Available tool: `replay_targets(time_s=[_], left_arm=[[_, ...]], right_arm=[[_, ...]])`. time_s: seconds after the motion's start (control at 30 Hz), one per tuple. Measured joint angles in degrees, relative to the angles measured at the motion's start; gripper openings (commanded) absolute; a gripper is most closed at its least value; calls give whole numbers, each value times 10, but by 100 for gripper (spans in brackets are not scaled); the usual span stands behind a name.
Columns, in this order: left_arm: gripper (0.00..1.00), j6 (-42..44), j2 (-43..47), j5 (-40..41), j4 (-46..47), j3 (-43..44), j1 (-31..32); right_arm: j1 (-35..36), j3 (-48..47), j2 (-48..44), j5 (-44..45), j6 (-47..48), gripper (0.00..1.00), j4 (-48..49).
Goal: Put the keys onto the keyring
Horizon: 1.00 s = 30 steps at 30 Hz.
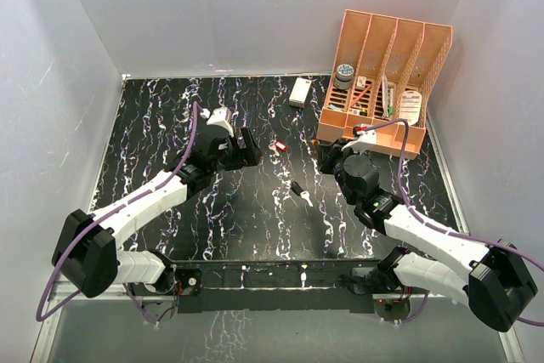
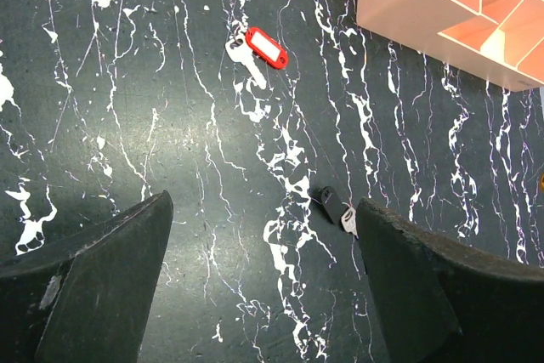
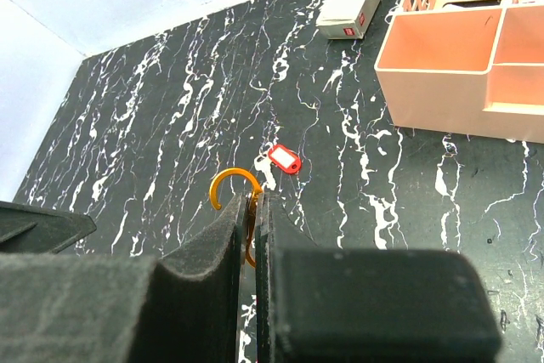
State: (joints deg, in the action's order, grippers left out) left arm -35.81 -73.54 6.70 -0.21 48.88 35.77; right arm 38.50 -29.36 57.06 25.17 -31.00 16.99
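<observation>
The red-headed key lies on the black marbled table between my two grippers; it also shows in the left wrist view and the right wrist view. The black-headed key with its pale blade lies nearer the front, and in the left wrist view it is beside my right finger. My left gripper is open and empty above the table, left of the keys. My right gripper is shut on the orange keyring, whose open curved end sticks out past the fingertips.
A peach slotted organizer with small items stands at the back right, close behind my right gripper. A white rectangular box lies near the back wall. White walls enclose the table on three sides.
</observation>
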Motion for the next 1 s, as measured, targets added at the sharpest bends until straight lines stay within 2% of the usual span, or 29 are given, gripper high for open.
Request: replay_targets(time_s=[1.0], left_arm=[[87,0,0,4,0,0,1]], right_arm=[[0,-39,46,-14,9,0,-54]])
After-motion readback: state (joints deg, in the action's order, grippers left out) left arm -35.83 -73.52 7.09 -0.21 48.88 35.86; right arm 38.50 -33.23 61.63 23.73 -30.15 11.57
